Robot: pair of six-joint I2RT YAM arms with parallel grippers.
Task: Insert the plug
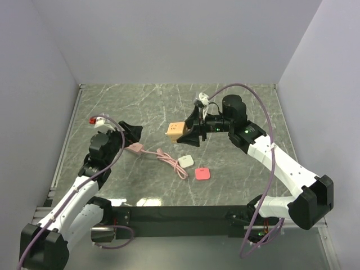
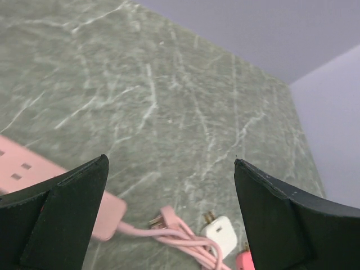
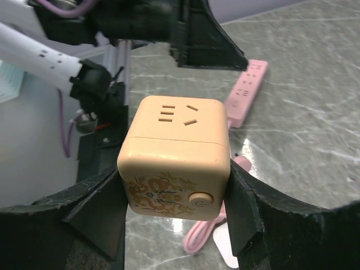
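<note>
A green-grey marbled tabletop (image 1: pixel 236 107), boxed in by plain pale lavender walls (image 1: pixel 169 39), fills the scene. The small flat square coral-pink plastic plug (image 1: pixel 202 174) lies flat on the tabletop near the front centre. It sits just beside a small white rounded square adapter (image 1: pixel 186 161) and well apart from both grippers. The right gripper (image 1: pixel 184 130) has its black jaws clamped on the sides of a tan plastic socket cube (image 1: pixel 175 130), held above the surface. The left gripper (image 1: pixel 132 131) hangs with jaws spread wide on nothing, over a long pale-pink power strip (image 3: pixel 247 93) whose looped pink cord (image 1: pixel 169 159) runs toward the white adapter. From above, the left gripper hides most of the strip. The left wrist view cuts the plug off at its bottom edge, but the plug's pins can be made out.
</note>
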